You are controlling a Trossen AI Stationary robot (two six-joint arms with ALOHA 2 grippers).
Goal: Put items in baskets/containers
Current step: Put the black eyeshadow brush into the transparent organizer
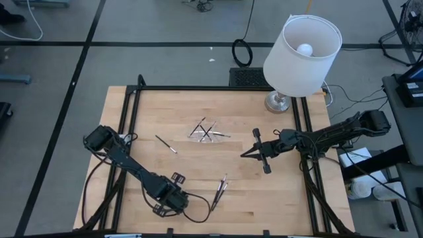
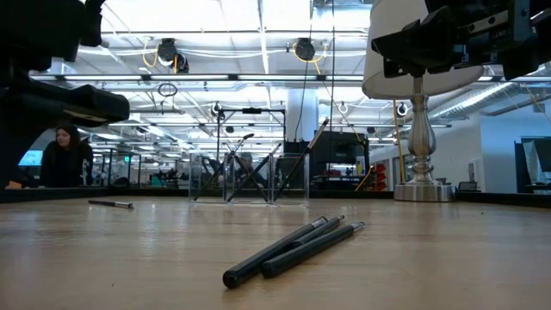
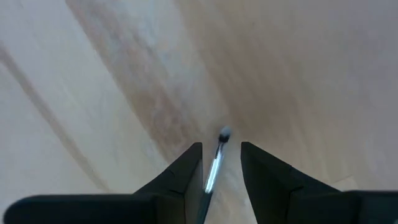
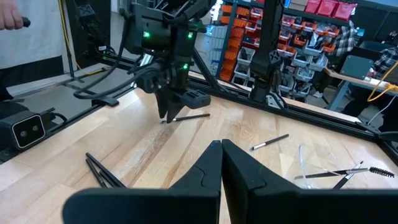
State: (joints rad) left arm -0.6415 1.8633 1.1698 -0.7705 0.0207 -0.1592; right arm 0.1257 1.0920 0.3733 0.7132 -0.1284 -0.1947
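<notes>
Three brushes (image 1: 221, 188) lie side by side at lower centre of the high frame, one lone brush (image 1: 166, 144) sits left of centre, and several more cross inside the clear tray (image 1: 209, 131) at mid-desk. The left claw (image 1: 173, 198), lower left, has a brush (image 3: 213, 171) between its narrowly parted fingers (image 3: 180, 171), not yet clamped; in the right wrist frame that stick lies on the desk at the tips. Step in hand, as I read it: lining up on the brush, grip not yet made. Next move calls for closing the left fingers on the brush before any lift. The right claw (image 1: 259, 151) waits right of the tray, fingers pressed together, holding nothing.
</notes>
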